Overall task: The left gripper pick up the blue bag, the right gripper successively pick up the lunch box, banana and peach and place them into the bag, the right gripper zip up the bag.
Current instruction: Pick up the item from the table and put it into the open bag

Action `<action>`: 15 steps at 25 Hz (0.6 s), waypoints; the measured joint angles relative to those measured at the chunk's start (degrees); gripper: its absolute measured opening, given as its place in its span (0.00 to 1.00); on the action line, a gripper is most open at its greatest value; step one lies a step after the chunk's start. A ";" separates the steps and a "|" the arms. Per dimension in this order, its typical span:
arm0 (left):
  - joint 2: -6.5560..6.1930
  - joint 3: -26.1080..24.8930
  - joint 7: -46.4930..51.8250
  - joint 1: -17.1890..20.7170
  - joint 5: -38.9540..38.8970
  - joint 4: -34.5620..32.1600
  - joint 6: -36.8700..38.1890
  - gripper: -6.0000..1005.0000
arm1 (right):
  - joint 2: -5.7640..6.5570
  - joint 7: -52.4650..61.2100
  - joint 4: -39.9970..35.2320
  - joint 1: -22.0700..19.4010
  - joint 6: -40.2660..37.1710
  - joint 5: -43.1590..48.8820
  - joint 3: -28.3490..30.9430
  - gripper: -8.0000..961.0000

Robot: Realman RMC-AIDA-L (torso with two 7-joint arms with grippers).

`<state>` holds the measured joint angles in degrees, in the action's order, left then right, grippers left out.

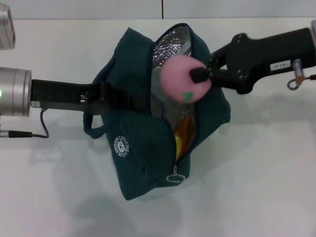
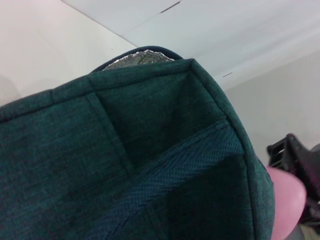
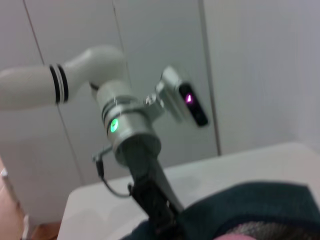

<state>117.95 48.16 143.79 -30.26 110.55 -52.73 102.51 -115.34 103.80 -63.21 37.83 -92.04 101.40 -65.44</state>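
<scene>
Laboratory or robot test room. A plain white table (image 1: 256, 187) fills the head view, bare of any household or office furnishings. In the right wrist view, pale grey wall panels (image 3: 245, 70) with vertical seams occupy the background, and at centre left stands a white jointed robot arm (image 3: 60, 82) with a green indicator light (image 3: 114, 125) on its metal wrist. The left wrist view shows the same plain panels across its upper right.
</scene>
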 joint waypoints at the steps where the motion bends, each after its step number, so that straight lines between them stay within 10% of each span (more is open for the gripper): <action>1: 0.00 0.00 -0.04 -0.01 0.00 0.15 -0.04 0.05 | -0.03 -0.07 0.65 0.40 0.05 0.55 -0.42 0.06; 15: -0.01 0.00 -0.22 -0.28 0.00 0.35 -0.34 0.05 | 0.06 0.22 1.48 2.02 0.09 1.99 -2.83 0.25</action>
<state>117.94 48.16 143.57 -30.54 110.54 -52.38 102.18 -115.28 104.03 -61.73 39.85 -91.95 103.39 -68.26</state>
